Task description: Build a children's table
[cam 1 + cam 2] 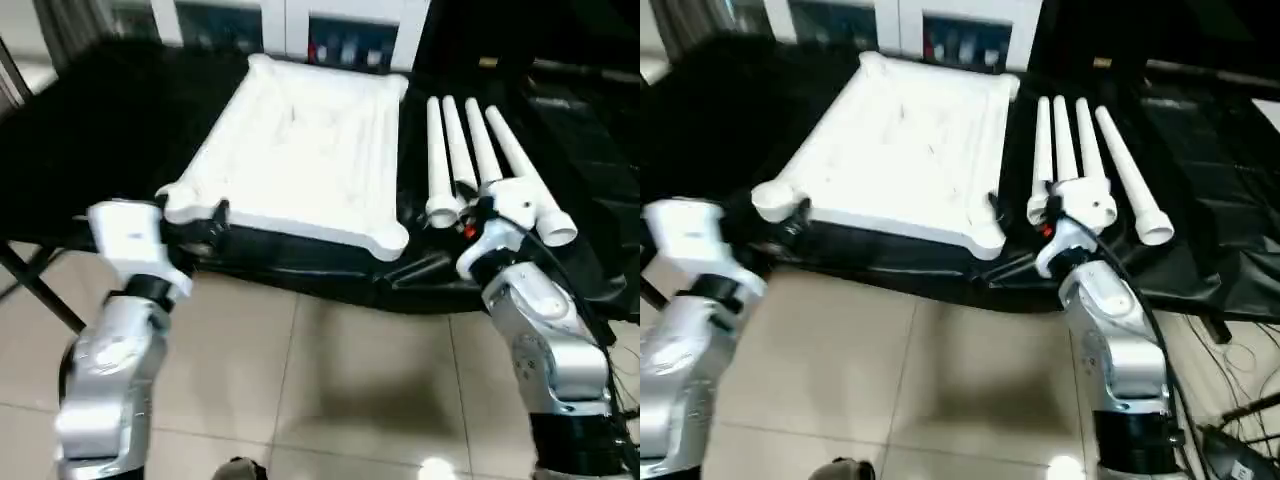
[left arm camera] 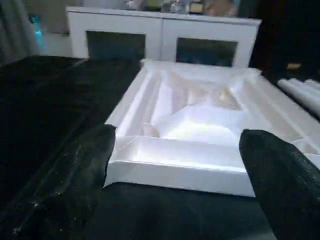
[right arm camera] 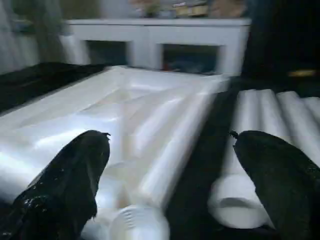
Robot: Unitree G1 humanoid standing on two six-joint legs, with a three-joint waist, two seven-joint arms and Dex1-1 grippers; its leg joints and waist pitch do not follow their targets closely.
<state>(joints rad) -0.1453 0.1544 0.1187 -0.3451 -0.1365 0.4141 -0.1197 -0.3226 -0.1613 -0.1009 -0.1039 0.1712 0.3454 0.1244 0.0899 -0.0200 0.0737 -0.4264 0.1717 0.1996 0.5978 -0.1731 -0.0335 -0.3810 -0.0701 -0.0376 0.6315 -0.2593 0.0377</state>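
The children's table top (image 1: 300, 150) lies upside down on the black cloth, ribbed underside up, with round sockets at its corners. Four white tapered legs (image 1: 470, 160) lie side by side to its right, wide ends toward me. My left gripper (image 2: 177, 135) is open, its fingers spread either side of the top's near edge by the near-left corner socket (image 1: 180, 200). My right gripper (image 3: 170, 135) is also open and holds nothing. It hovers between the near-right corner socket (image 3: 140, 222) and the nearest leg end (image 3: 235, 200).
The black-cloth-draped table (image 1: 100, 130) carries everything and its front edge is just ahead of my forearms. A white cabinet with glass doors (image 1: 290, 20) stands behind it. Tiled floor (image 1: 330, 380) lies below, with cables (image 1: 1230, 400) at the right.
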